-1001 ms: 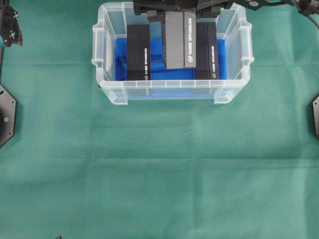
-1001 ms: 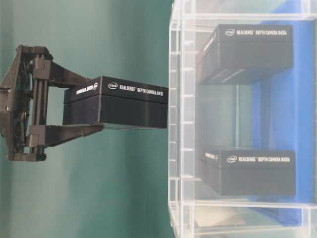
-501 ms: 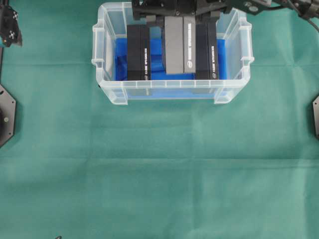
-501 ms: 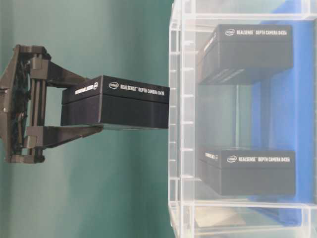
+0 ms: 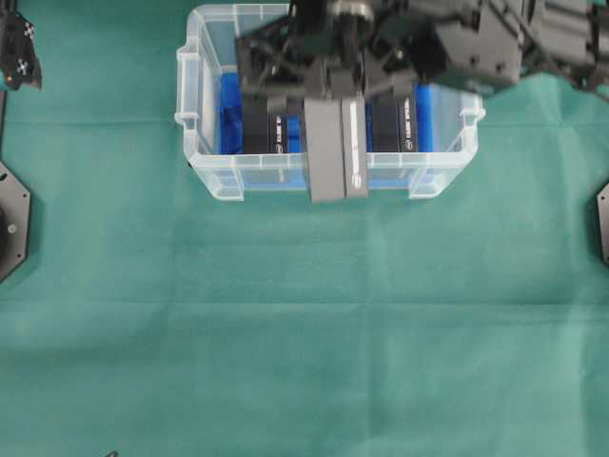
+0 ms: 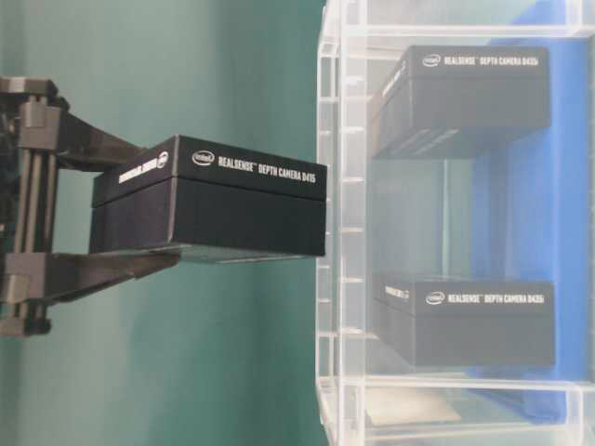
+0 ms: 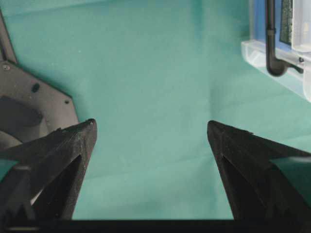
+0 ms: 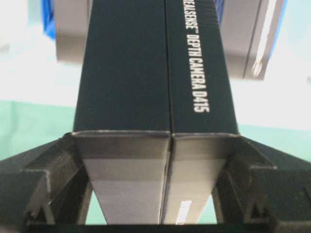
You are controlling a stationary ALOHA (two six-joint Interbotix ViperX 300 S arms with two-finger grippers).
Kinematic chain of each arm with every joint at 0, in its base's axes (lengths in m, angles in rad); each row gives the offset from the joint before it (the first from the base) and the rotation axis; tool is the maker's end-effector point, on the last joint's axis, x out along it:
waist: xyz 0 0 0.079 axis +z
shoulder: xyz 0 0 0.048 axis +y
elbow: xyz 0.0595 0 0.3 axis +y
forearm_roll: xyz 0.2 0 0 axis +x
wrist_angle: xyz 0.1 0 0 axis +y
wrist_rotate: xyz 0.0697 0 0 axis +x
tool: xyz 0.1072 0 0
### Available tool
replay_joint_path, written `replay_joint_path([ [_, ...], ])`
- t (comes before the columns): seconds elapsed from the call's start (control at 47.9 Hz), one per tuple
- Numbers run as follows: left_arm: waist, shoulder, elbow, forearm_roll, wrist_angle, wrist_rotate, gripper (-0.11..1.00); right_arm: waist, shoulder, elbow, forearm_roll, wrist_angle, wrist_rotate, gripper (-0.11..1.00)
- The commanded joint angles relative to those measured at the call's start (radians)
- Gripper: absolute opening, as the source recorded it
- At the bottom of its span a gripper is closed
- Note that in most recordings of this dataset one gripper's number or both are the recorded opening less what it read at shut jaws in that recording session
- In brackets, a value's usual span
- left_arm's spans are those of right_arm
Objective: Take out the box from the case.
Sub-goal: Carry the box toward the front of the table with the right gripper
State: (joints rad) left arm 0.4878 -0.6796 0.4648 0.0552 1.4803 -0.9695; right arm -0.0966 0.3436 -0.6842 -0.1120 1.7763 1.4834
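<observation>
The case [image 5: 190,114] is a clear plastic bin with a blue bottom, standing at the back middle of the green cloth. My right gripper [image 5: 336,100] is shut on a black box [image 5: 338,152] by its two long sides. The box hangs lifted clear of the case's rim [image 6: 339,232], and from above its lower end overlaps the front wall. The right wrist view shows the box [image 8: 155,73] running straight out between the fingers [image 8: 48,170]. Two more black boxes [image 5: 266,129] [image 5: 395,124] stand inside the case. My left gripper [image 7: 150,128] is open over bare cloth, far left.
Green cloth [image 5: 304,324] covers the table in front of the case. Black arm base plates sit at the left edge [image 5: 9,219] and right edge [image 5: 602,224]. Another bin's corner [image 7: 291,73] shows at the upper right of the left wrist view.
My right gripper has carried the box toward the case's front wall; it now overlaps that wall from above and looms larger at table level. The left arm has not moved.
</observation>
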Motion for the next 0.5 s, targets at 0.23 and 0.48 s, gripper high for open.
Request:
replay_joint_path([
  [0.23,0.003,-0.003,-0.009,0.002,-0.002,-0.003,0.96,0.127,-0.04,-0.029,-0.008,0.04,0.089,0.66],
  [0.48,0.005,-0.003,-0.009,0.003,-0.002,-0.003,0.96,0.212,-0.035,-0.029,-0.008,0.038,0.169,0.66],
])
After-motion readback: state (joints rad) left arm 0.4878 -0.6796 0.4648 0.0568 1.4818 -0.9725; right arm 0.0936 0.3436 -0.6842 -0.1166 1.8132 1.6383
